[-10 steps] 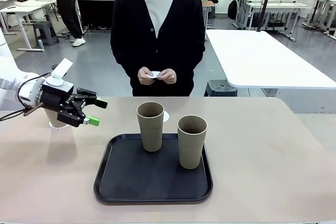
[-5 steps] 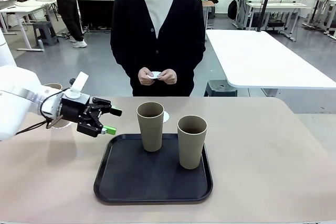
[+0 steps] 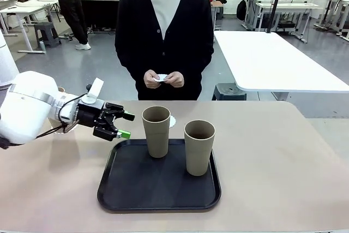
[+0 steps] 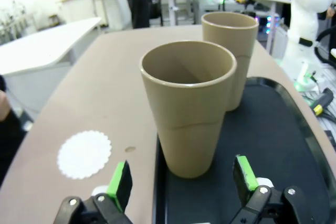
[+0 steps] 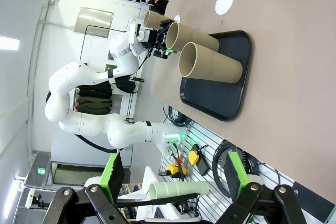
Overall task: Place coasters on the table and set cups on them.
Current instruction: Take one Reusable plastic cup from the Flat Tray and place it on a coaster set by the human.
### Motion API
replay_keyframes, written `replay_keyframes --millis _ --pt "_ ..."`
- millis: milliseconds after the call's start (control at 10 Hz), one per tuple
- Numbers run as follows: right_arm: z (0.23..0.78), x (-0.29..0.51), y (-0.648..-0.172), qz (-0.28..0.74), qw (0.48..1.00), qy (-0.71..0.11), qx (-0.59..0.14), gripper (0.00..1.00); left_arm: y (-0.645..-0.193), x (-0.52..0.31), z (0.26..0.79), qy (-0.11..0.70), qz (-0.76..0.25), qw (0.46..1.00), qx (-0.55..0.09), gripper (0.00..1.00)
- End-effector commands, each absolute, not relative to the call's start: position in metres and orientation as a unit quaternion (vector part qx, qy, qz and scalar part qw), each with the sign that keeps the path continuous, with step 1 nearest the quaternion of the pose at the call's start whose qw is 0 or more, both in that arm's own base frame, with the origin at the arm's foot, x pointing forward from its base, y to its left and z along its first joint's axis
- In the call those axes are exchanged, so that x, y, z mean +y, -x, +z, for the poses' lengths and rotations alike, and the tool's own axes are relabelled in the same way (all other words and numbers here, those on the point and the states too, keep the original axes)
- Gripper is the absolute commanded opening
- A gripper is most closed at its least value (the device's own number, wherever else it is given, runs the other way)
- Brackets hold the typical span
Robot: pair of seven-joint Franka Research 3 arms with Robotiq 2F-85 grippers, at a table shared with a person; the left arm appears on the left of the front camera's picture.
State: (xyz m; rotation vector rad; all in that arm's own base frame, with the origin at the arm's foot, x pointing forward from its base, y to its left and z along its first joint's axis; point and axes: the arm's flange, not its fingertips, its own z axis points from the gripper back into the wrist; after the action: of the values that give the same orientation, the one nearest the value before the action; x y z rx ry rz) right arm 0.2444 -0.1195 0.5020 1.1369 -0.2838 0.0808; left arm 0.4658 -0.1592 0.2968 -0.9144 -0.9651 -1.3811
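While the left claw (image 3: pixel 121 125) hangs low over the table (image 3: pixel 283 156), just left of the tray's far-left corner, its jaws stand wide and empty. In the left wrist view its green pads (image 4: pixel 121 182) flank the left cup (image 3: pixel 156 132) without touching it.

- Tray (image 3: pixel 125 189): black, raised rim, near-centre of the table. Left cup upright on its far-left part. Right cup (image 3: pixel 199 147) upright nearer the right rim. The cups are apart.
- Flat coaster (image 3: pixel 173 121): on the table just past the tray's far rim, partly hidden behind the left cup.
- Third cup (image 5: pixel 151 18): far left of the table, beside the left arm. Cannot tell whether a coaster lies under it.
- Person's hands (image 3: pixel 173 79): together at the far edge, holding another coaster (image 3: pixel 160 77) above the table.
- Right claw (image 5: pixel 175 177): wide, nothing held, well back from the tray.

Open room: the right half of the table is bare to its rounded corner. There is a narrow bare strip between the tray and the near edge, and bare table left of the tray under the arm.

Surface: smooth tan top. Room: grey floor, a white table (image 3: pixel 272 58) at far right with a dark stool (image 3: pixel 226 91) beside it.
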Motion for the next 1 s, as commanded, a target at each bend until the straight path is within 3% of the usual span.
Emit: replay_keyframes --millis 0,900 --pt "0.502 -0.119 -0.245 0.041 0.828 -0.542 -0.135 1.00 -0.473 -0.178 0.289 0.385 -0.587 0.575 -0.420 1.00" --pt "0.502 -0.119 -0.245 0.041 0.828 -0.542 -0.135 1.00 -0.467 -0.205 0.269 0.457 -0.584 0.548 -0.388 1.00"
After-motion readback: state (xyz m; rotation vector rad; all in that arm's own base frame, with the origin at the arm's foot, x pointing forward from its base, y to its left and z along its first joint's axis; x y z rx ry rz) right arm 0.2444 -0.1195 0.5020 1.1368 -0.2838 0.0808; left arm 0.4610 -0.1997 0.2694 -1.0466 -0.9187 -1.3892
